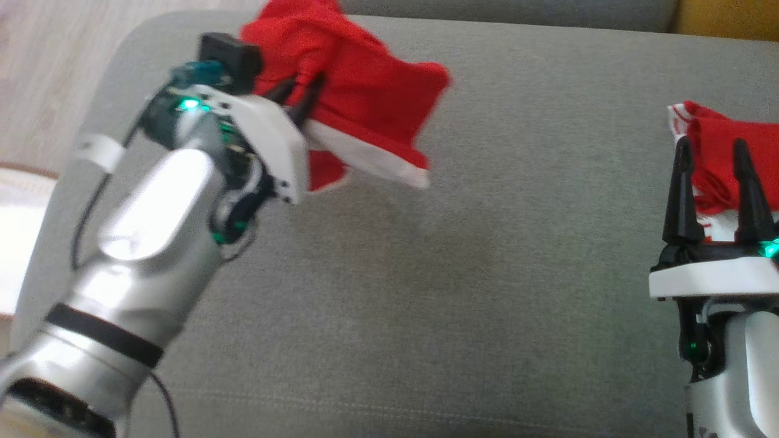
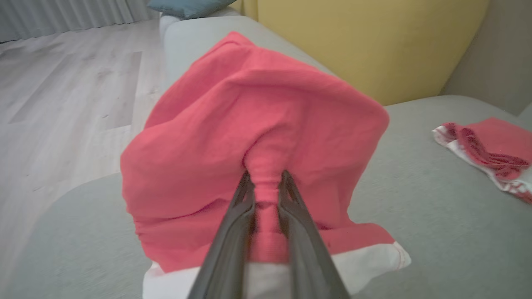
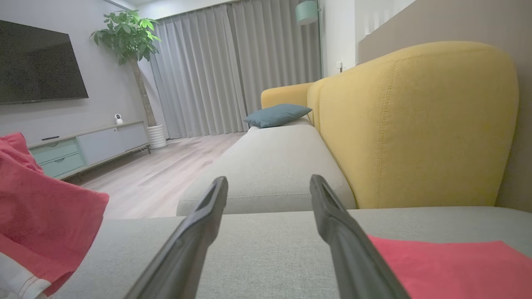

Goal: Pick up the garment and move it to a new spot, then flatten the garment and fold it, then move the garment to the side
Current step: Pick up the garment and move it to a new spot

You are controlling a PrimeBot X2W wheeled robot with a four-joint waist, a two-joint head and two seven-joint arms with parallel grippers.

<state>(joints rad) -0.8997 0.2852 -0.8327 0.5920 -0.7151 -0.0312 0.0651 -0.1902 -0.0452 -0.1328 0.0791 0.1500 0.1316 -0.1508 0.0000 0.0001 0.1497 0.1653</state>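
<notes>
A red garment [image 1: 371, 91] with a white hem hangs bunched above the grey sofa seat [image 1: 487, 274] at the upper left. My left gripper [image 1: 302, 91] is shut on a pinched fold of it; the left wrist view shows the cloth [image 2: 257, 108] squeezed between the two fingers of the left gripper [image 2: 266, 178]. The same garment [image 3: 37, 195] hangs at the left edge of the right wrist view. My right gripper [image 1: 711, 158] stands open at the lower right, its fingers holding nothing; its spread jaws [image 3: 269, 182] point along the seat.
A second red and white cloth [image 1: 712, 131] lies on the seat at the right edge, under my right fingers, also visible as cloth [image 2: 490, 141]. A yellow backrest [image 3: 415, 124] bounds the sofa. A blue cushion [image 3: 277, 115] lies on the far seat. Wooden floor [image 2: 62, 104] lies beyond the sofa's left edge.
</notes>
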